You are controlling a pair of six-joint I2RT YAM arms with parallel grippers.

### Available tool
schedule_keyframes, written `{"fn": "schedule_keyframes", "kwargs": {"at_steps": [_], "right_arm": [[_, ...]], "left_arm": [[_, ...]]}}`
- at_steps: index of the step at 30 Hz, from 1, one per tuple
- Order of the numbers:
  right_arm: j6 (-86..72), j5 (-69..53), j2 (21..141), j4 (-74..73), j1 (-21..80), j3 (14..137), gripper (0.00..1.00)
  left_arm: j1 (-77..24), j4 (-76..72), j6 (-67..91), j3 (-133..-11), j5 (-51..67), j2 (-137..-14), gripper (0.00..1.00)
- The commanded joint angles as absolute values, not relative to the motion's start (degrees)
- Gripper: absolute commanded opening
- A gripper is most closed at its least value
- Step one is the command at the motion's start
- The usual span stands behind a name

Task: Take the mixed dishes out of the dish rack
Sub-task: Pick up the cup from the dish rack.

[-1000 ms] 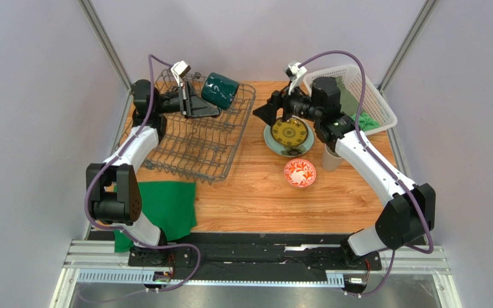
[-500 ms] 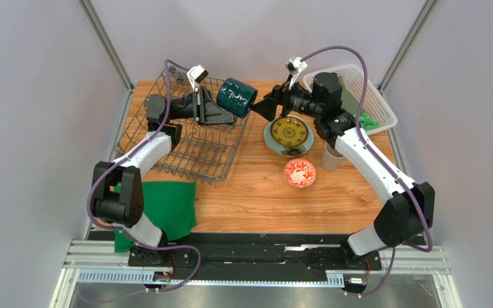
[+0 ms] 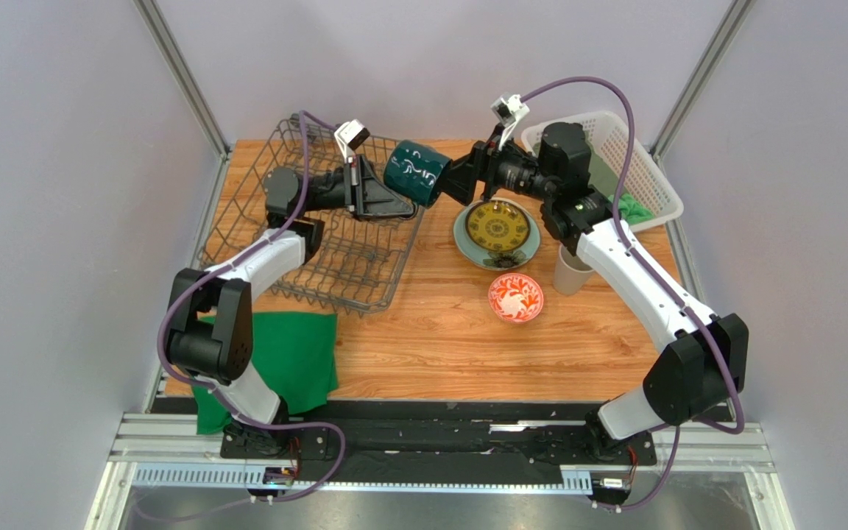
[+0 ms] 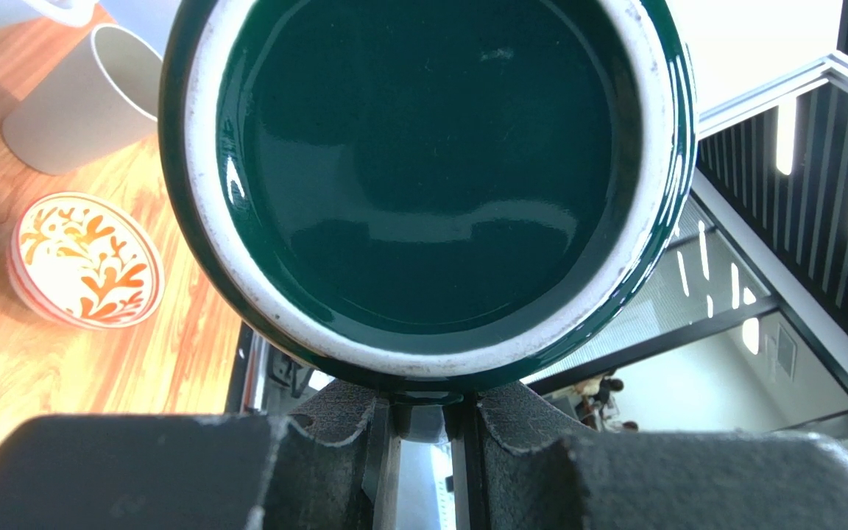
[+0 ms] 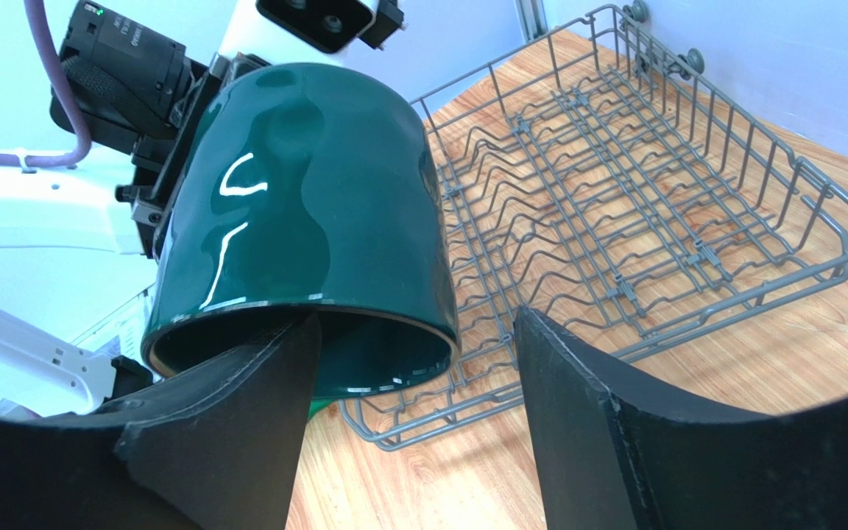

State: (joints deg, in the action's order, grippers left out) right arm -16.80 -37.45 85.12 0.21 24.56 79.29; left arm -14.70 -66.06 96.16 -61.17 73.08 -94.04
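The dark green mug (image 3: 415, 173) hangs on its side in the air past the right edge of the dish rack (image 3: 329, 248). My left gripper (image 3: 395, 197) is shut on its handle; the left wrist view shows the glossy base (image 4: 428, 166) just above the pinched jaws (image 4: 426, 414). My right gripper (image 3: 457, 182) meets the mug mouth, open. In the right wrist view one finger (image 5: 252, 398) reaches inside the rim of the mug (image 5: 296, 221) and the other (image 5: 594, 420) stands outside, clear of the wall. The rack (image 5: 639, 188) shows only bare wire.
A yellow patterned plate (image 3: 497, 229) lies on a pale teal plate (image 3: 462, 241) right of the rack. A red-and-white bowl (image 3: 516, 297) and a beige cup (image 3: 570, 272) stand nearby. A white basket (image 3: 644, 166) holds green cloth at the back right. Another green cloth (image 3: 285, 353) lies front left.
My left arm carried the mug rightward out of the rack toward the right gripper. The right gripper rose slightly, and its jaws narrowed a little.
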Motion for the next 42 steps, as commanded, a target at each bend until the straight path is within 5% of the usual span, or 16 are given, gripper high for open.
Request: {"fn": "schedule_keyframes", "kwargs": {"at_steps": [1,8,11,12,14,20,27,36,42], "right_arm": [[-18.5,-38.6,84.5,3.9,24.3,81.4,0.67],[-19.6,-40.3,86.0,4.5,24.3,82.1,0.55],[-19.6,-41.3,86.2,4.7,24.3,82.2,0.28],[-19.6,-41.4,86.3,4.8,24.3,82.1,0.11],[-19.5,-41.5,86.4,4.8,24.3,81.9,0.00],[-19.1,-41.7,86.4,4.9,24.3,81.4,0.00],[-17.9,-41.4,85.1,4.7,24.3,80.5,0.00],[-17.4,-41.2,83.4,4.0,23.7,80.5,0.00],[-16.1,-39.6,82.0,3.9,22.9,79.0,0.00]], "left_arm": [[-16.3,-74.2,96.6,-62.7,69.4,-93.9,0.00],[-18.1,-77.5,98.8,-62.8,68.4,-95.2,0.00],[-18.3,-78.2,99.5,-62.9,68.4,-95.6,0.00],[-18.3,-78.5,99.7,-62.9,68.4,-95.9,0.00],[-18.4,-79.4,100.3,-62.8,68.4,-96.2,0.00],[-18.4,-81.3,102.2,-63.2,68.6,-97.6,0.06],[-18.4,-81.9,102.4,-63.8,69.7,-98.9,0.54],[-18.1,-83.2,101.8,-64.0,71.0,-99.8,0.89],[-15.1,-83.4,100.1,-63.3,72.1,-98.8,0.91]]}}
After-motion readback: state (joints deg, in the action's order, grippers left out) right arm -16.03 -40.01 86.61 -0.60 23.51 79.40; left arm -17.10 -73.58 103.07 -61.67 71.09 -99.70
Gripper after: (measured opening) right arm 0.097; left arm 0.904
